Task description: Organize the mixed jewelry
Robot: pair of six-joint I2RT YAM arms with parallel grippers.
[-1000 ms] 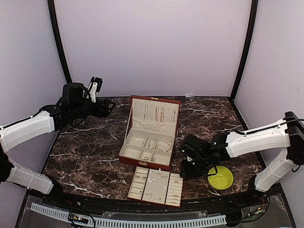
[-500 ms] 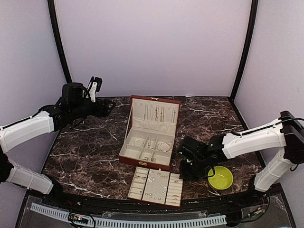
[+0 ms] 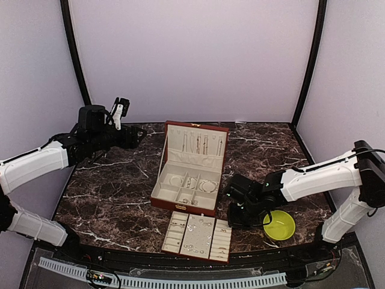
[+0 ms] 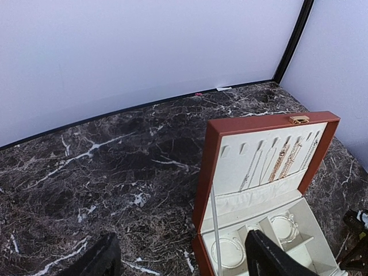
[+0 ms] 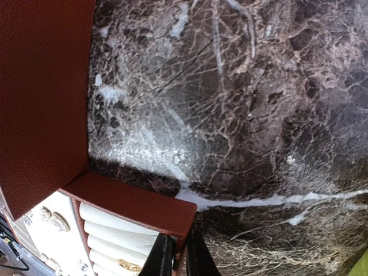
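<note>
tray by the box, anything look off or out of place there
One thing: the right gripper is pinched on the corner rim of the tray, which lies flat on the table just in front of the open box. Nothing looks spilled, tipped or damaged.
</note>
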